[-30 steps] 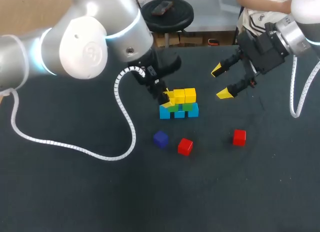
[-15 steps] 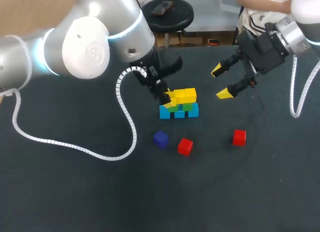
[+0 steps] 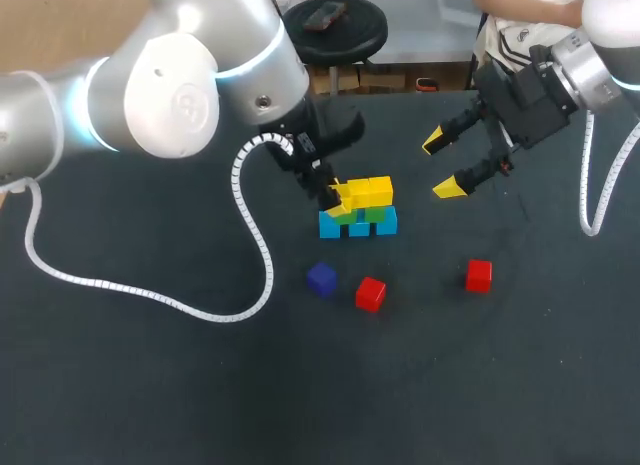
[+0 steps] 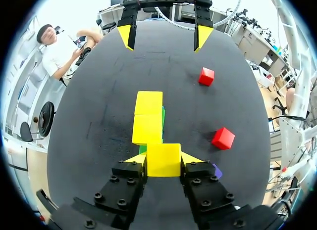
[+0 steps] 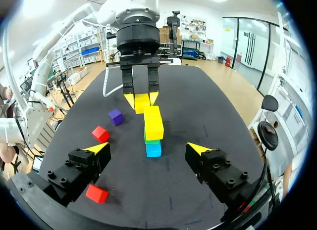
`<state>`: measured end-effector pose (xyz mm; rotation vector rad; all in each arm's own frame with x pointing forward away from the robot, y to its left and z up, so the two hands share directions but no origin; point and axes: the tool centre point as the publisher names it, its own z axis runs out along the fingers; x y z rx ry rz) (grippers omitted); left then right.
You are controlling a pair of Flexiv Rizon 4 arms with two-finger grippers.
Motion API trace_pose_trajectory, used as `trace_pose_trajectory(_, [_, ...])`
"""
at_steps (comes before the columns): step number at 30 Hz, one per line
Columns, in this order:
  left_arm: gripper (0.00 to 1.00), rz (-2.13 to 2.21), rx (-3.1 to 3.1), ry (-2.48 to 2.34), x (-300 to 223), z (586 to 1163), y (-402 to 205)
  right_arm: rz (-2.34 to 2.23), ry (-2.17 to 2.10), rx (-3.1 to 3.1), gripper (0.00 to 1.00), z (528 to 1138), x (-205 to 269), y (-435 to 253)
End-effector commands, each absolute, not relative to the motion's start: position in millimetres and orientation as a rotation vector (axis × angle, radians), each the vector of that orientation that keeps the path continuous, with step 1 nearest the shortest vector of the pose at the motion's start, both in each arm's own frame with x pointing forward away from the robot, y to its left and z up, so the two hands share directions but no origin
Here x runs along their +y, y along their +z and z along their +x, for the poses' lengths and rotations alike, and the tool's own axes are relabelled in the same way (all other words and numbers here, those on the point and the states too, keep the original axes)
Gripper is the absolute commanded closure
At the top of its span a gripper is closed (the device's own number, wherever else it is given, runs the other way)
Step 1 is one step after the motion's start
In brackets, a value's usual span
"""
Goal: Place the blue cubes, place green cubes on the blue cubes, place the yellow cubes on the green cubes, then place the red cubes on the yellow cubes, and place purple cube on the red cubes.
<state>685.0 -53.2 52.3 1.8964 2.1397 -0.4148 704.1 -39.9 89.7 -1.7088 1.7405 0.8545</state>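
The left gripper [image 4: 163,159] is closed on a yellow cube [image 4: 163,163]. Just ahead of it, two more yellow cubes [image 4: 148,116] are set in line upon green cubes [image 3: 375,214] and blue cubes [image 3: 360,228]. The right gripper [image 3: 441,165] is held wide open, with the stack [image 5: 153,126] ahead of it and apart from it. A red cube [image 5: 97,193] lies near one finger.

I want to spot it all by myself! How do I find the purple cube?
Find the stack of blue, green and yellow cubes in the middle of the dark table. Three loose cubes lie on the robot's side of it; the purple cube is the leftmost, beside a red cube. Both others are red.
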Motion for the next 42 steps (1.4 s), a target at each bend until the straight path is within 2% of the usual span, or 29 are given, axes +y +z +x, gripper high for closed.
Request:
trace_pose_trajectory(1, [1.0,1.901,2.14,-0.418,-53.8,687.9,51.8,-1.707,0.853,1.739,0.0,703.2,-40.2,89.9])
trace_pose_trajectory(42, [1.0,1.89,2.148,-0.419,-55.5,690.4,49.5,-1.707,0.853,1.739,0.0,703.2,-40.2,89.9])
